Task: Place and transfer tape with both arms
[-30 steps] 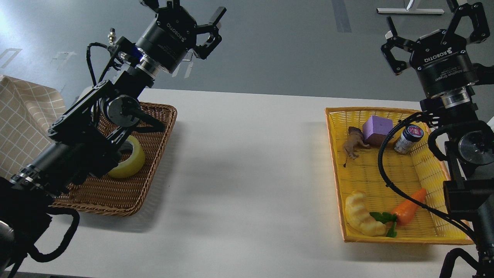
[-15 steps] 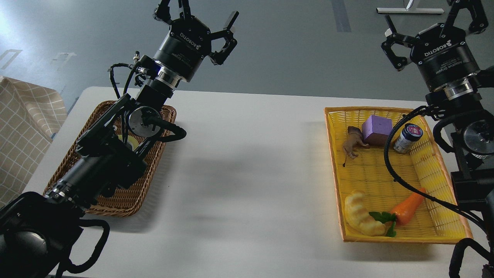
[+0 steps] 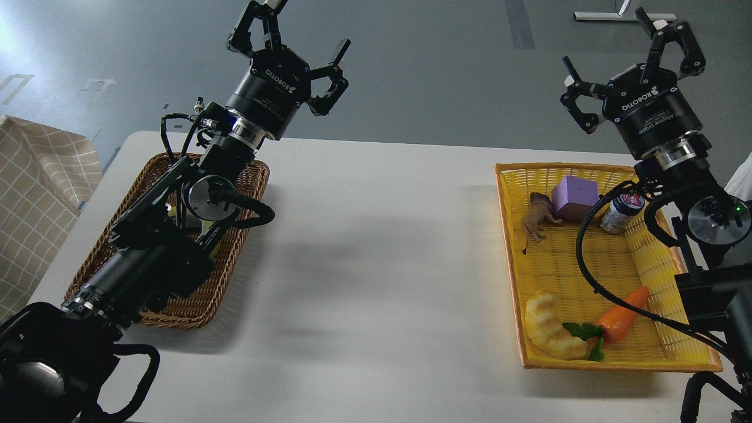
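Note:
The tape lies in the brown wicker basket at the left and is almost wholly hidden behind my left arm; only a sliver of yellow shows. My left gripper is open and empty, raised high above the basket's far end, fingers pointing up and away. My right gripper is open and empty, raised above the far end of the yellow basket at the right.
The yellow basket holds a purple block, a brown toy animal, a small jar, a toy carrot and a croissant toy. White table lies between the baskets. A checked cloth is at far left.
My left arm has come down a little over the brown basket and now covers the tape. My right gripper has moved left and down, more into view. Both grippers stay open.

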### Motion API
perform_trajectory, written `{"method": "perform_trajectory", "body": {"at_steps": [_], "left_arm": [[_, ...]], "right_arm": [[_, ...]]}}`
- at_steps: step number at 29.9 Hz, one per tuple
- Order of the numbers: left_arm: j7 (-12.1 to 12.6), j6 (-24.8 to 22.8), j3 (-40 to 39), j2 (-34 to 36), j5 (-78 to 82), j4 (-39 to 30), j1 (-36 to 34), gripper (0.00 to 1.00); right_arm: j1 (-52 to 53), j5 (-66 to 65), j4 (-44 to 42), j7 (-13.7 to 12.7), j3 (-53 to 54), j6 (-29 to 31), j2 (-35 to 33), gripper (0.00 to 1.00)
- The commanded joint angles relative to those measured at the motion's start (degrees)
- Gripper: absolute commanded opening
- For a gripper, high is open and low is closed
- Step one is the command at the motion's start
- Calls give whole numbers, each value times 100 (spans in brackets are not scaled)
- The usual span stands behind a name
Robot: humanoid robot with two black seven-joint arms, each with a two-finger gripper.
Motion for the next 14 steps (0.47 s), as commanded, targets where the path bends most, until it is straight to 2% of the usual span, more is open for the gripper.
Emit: {"method": "perform_trajectory", "body": {"at_steps": [1,14], "left_arm": [[0,1,4,-9,5,65,-31,98],[0,1,-4,-18,5,162,-13,98]], "right_arm": [[-61,8,12,0,1,0,12,100],[-87,8,29,35,10,0,82,100]]}}
